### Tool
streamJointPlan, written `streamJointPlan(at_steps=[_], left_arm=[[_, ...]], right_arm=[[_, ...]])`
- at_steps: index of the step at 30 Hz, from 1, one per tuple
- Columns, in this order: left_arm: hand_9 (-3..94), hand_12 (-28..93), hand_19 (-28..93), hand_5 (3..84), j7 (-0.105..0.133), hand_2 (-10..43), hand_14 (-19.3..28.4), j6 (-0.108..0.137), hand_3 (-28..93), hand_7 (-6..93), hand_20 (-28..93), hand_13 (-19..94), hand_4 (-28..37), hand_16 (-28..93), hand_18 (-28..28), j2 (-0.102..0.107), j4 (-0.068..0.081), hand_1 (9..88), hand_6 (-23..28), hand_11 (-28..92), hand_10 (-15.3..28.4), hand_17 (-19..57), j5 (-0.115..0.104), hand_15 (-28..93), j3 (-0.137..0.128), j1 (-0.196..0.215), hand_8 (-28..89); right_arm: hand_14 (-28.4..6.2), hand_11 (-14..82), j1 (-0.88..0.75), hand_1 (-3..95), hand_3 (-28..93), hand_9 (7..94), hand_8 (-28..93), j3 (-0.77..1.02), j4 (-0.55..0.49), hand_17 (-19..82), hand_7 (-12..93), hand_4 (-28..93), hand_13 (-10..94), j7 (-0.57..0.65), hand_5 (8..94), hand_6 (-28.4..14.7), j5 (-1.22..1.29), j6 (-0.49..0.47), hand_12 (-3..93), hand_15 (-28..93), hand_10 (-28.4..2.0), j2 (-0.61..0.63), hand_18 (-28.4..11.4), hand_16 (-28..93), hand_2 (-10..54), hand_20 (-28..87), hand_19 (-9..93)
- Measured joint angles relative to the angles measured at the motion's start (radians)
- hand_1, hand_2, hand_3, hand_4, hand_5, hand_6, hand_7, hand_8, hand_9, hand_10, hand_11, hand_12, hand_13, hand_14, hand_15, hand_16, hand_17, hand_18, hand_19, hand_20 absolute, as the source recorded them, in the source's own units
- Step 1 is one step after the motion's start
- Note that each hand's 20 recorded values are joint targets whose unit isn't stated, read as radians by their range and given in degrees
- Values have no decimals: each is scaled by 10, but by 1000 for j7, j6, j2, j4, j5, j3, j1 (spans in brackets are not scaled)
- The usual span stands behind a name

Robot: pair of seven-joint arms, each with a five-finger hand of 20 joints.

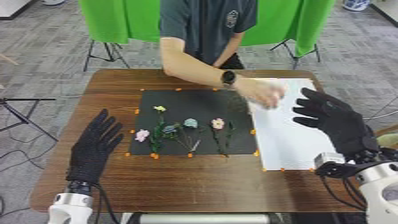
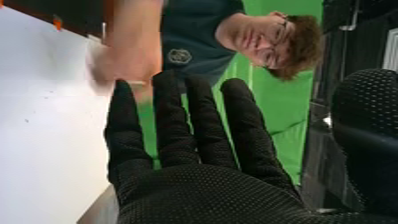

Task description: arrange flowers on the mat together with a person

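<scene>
Flowers (image 1: 218, 123) are lying apart from the straight, released fingers of the right hand (image 1: 340, 125), near the table's (image 1: 178, 185) right edge, and left hand (image 1: 89, 155), near its left. Their mat (image 1: 178, 97) is sitting farther back; a person's hand (image 1: 261, 93) is hovering over paper (image 1: 298, 142).

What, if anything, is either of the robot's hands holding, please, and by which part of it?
Nothing is held: the robot's left hand and right hand are both open, with nothing in their fingers.

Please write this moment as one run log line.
left hand: open; right hand: open, at white sheet; person's hand: near sheet; flowers: on dark mat
</scene>
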Motion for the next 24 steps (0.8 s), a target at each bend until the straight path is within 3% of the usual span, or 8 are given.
streamJointPlan(at_steps=[24], left_arm=[[192, 161, 366, 254, -10, -12, 116, -2, 692, 189, 106, 178, -270, 59, 195, -13, -4, 262, 16, 174, 99, -128, 6, 145, -3, -6, -107]], right_arm=[[-135, 113, 31, 169, 836, 366, -78, -27, -7, 64, 117, -232, 321, 36, 366, -62, -38, -56, 237, 207, -149, 2, -223, 286, 9, 269, 448]])
